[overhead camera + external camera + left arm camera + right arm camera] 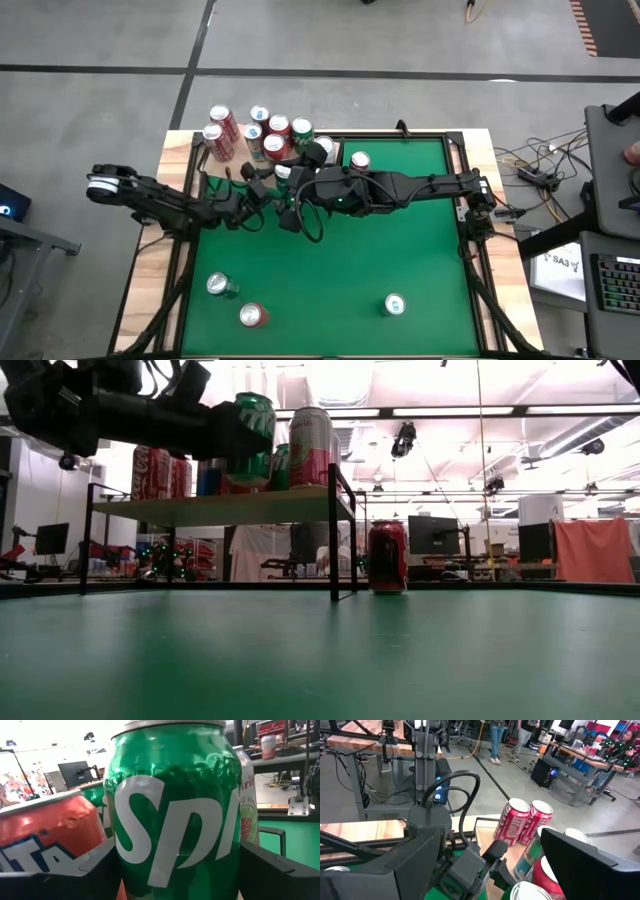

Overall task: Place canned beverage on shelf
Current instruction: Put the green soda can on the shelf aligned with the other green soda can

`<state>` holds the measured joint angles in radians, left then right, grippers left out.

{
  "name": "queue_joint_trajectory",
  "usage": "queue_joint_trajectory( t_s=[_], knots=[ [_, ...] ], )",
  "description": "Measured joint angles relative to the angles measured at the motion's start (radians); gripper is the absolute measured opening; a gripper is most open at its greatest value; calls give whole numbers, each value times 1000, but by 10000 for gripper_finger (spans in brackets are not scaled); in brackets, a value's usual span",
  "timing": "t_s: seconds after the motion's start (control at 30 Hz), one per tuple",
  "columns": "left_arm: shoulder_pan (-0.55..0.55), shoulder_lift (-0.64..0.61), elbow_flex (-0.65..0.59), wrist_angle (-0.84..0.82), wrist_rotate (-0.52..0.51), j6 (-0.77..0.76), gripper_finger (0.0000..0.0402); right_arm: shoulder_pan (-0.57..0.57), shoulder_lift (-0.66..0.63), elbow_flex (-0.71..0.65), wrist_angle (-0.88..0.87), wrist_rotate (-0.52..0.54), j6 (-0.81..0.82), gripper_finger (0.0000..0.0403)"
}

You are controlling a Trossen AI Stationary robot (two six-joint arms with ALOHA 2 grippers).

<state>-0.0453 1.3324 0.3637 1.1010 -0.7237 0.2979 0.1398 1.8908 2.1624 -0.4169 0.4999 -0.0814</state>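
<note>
Held upright, glossy green can (175, 815) with white lettering.

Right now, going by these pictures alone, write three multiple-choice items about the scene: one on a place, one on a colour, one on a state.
1. Where does the lone red can in the low view stand?
A. on the shelf
B. on the table beside the shelf
C. in the right claw

2. What colour is the can in the left claw?
A. green
B. blue
C. orange

3. How is the right claw?
A. shut on a can
B. shut, empty
C. open, empty

Answers:
1 B: the red can stands on the table, next to the shelf.
2 A: the left claw grips a green can.
3 C: the right claw has spread fingers with nothing between them.
</note>
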Motion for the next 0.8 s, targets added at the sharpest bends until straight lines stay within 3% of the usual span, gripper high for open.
queue_joint_trajectory(
  t_s=[0.8],
  knots=[
    [28, 41, 0, 32, 1, -42, 288, 0, 2, -1, -20, 0, 3, 336]
  ],
)
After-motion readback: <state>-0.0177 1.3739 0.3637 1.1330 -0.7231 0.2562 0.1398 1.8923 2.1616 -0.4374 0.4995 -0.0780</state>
